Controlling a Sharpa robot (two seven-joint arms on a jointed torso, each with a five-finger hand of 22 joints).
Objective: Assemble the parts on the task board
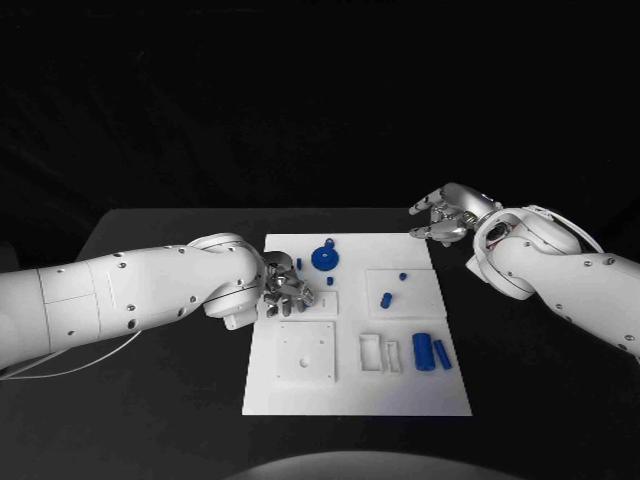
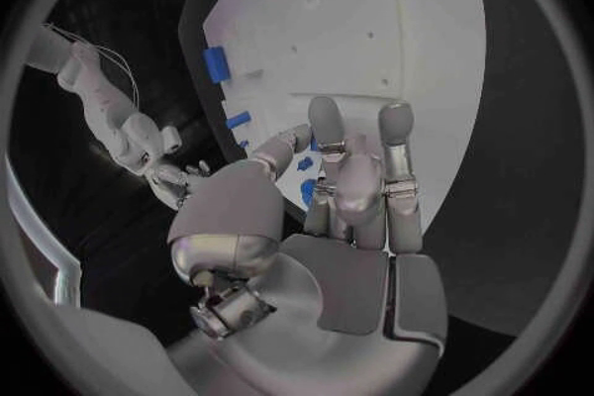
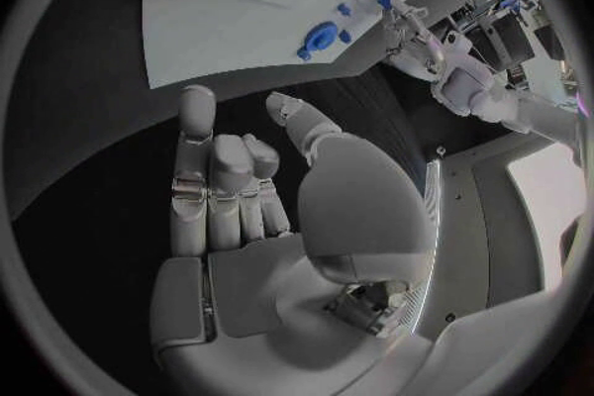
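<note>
Here the left hand (image 1: 281,287) sits low over the left edge of the task board (image 1: 356,390), its fingers (image 2: 396,134) curled in over the white plate. Whether they grip anything I cannot tell. Small blue parts show just under and beside the fingertips in the left wrist view (image 2: 305,190). Just right of that hand, toward the board's far edge, lies a round blue part (image 1: 327,261) with a small blue peg (image 1: 329,241) beyond it. Further right lie a short blue piece (image 1: 387,298) and a tiny one (image 1: 404,275); nearer the front, two blue cylinders (image 1: 430,351) lie side by side next to white blocks (image 1: 378,352). The right hand (image 1: 450,215) hangs above the black tabletop (image 1: 176,230) off the board's far right corner, well apart from every part, fingers (image 3: 196,153) loosely spread, holding nothing.
</note>
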